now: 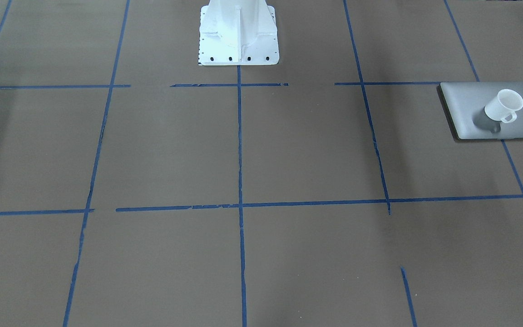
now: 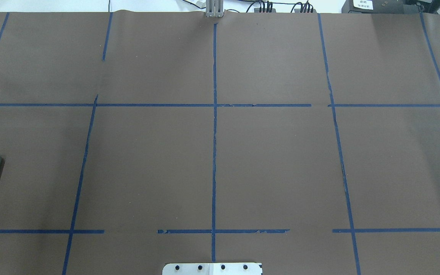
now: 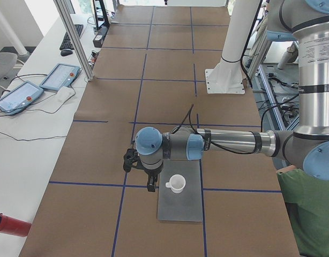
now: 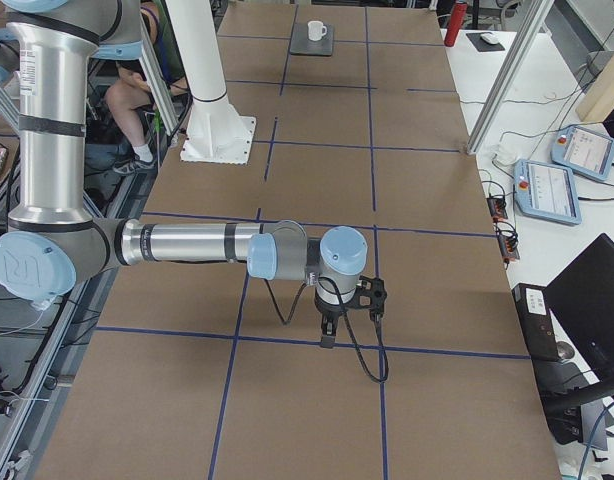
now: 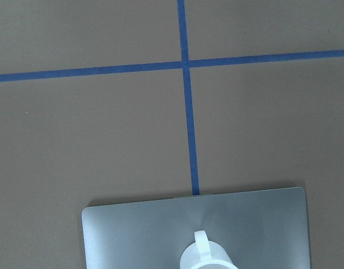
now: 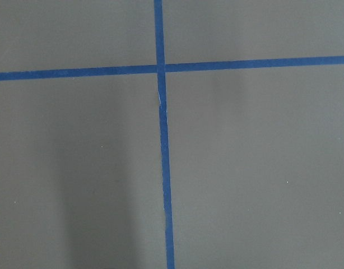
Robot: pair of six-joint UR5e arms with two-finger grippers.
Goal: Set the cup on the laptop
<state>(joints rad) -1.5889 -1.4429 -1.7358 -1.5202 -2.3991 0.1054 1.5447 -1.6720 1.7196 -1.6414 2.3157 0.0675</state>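
Observation:
The white cup (image 1: 503, 105) stands upright on the closed silver-grey laptop (image 1: 470, 106), handle toward the table's front. Both show in the exterior left view, cup (image 3: 177, 183) on laptop (image 3: 180, 206), and in the left wrist view, cup (image 5: 208, 258) on laptop (image 5: 133, 232). My left gripper (image 3: 150, 186) hangs just beside the cup, apart from it, over the laptop's edge; I cannot tell whether it is open. My right gripper (image 4: 327, 338) hangs over bare table far from the cup (image 4: 316, 31); I cannot tell its state.
The white robot pedestal (image 1: 239, 36) stands at mid-table. Blue tape lines (image 2: 214, 152) grid the brown table. Teach pendants (image 4: 547, 185) lie on a side bench. A seated person in green (image 3: 309, 214) is near the left arm's base.

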